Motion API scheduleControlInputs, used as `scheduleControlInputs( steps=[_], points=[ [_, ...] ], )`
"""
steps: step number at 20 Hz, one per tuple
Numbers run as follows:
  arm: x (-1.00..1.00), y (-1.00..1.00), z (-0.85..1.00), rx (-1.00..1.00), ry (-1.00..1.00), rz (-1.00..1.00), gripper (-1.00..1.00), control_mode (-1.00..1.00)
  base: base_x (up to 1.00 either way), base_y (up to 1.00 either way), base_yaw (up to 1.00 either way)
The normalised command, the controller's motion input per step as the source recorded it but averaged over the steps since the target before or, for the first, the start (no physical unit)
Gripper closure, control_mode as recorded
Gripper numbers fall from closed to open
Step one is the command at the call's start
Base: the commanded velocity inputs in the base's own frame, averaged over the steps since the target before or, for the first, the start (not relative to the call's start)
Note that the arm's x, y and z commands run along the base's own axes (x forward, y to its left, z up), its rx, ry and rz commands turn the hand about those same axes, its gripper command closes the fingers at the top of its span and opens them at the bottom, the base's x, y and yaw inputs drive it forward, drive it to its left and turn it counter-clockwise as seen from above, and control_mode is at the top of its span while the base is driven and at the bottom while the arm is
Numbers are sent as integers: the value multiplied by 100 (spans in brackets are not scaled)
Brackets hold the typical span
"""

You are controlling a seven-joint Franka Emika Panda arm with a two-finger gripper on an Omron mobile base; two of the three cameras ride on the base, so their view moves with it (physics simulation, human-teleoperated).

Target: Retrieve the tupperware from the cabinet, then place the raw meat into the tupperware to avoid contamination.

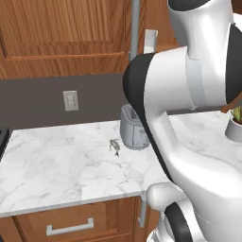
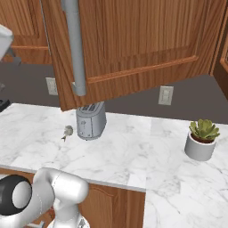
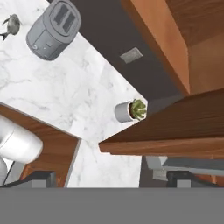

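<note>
The brown wood cabinet (image 2: 133, 40) hangs over the counter with one door swung open, its long grey bar handle (image 2: 75, 49) facing the room. In the hand view that door's bottom edge (image 3: 166, 142) crosses right in front of my gripper (image 3: 109, 180). The gripper is open, its dark fingertips (image 3: 40, 179) far apart with nothing between them, high above the counter. The raw meat (image 1: 114, 145) (image 2: 67, 131) (image 3: 11, 24), a small greyish-tan lump, lies on the marble just left of the toaster. The tupperware is out of view.
A silver two-slot toaster (image 1: 133, 127) (image 2: 91, 120) (image 3: 54, 28) stands at the back of the marble counter (image 1: 52, 165). A potted succulent (image 2: 202, 140) (image 3: 131, 109) sits to the right. Below the counter's front edge is a drawer (image 1: 70, 228). Wall outlets (image 1: 71, 100) are on the dark backsplash.
</note>
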Motion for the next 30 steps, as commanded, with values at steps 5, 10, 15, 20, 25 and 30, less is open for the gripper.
scheduleControlInputs(
  steps=[5,10,15,20,25,30],
  points=[
    [11,-18,-33,-13,1,0,-100,-100,0,0,0],
    [28,-13,-46,-16,1,5,-100,-100,0,0,0],
    [57,0,-8,-10,7,9,-100,-100,0,0,0],
    [34,-15,-2,-4,7,4,-100,-100,0,0,0],
    [0,-31,-13,-3,7,-9,-100,-100,0,0,0],
    [0,-23,-10,-7,13,-18,-100,-100,0,0,0]
  ],
)
